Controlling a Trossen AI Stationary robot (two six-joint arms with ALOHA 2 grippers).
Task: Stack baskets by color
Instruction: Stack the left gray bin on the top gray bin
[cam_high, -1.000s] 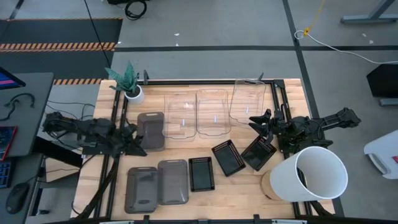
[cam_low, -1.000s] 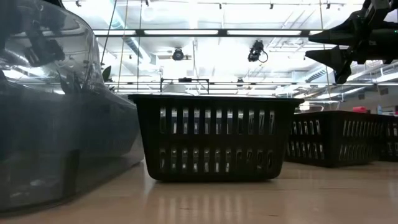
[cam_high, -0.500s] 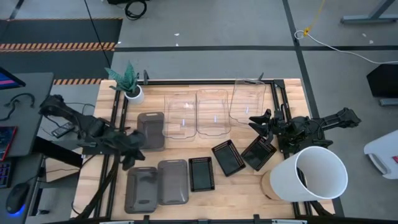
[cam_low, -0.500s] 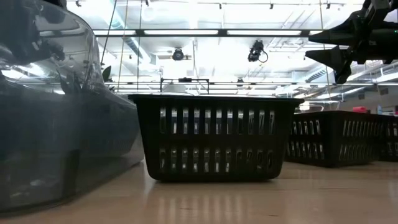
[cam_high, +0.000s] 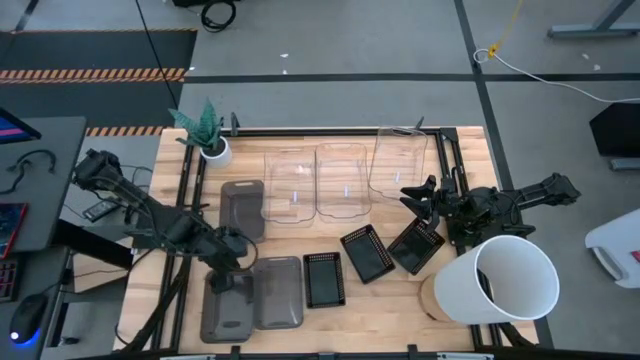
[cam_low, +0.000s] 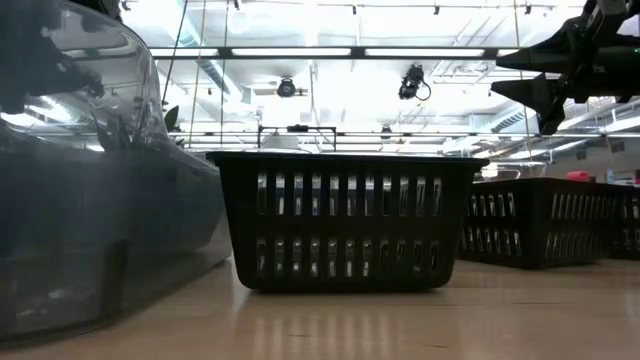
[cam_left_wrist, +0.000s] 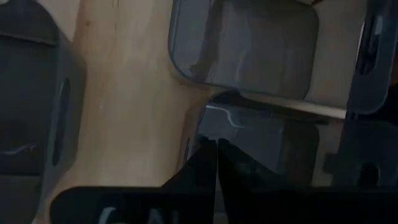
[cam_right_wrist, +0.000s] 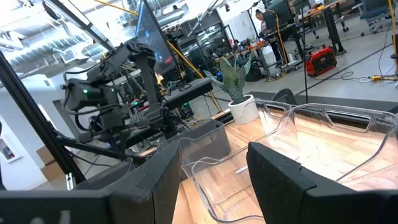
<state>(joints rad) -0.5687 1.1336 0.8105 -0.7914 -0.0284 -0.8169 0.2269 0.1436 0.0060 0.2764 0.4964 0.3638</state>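
Observation:
Three smoky grey baskets lie on the table: one far and two near, left and middle. Three clear baskets stand along the far side and three black mesh ones in the middle. My left gripper is shut and tipped steeply down over the far end of the near-left grey basket; whether it touches the basket, I cannot tell. My right gripper waits open at the right, just beyond the far end of a black basket, with nothing between its fingers.
A big white bucket lies at the near right corner. A white plant pot stands at the far left. In the low view a grey basket fills the left and a black one the middle.
My left gripper has swung from beside the far grey basket toward the table's near edge and somewhat to the right, tipping from nearly level to steeply down. It now hangs over the near-left grey basket's far end. No basket has moved.

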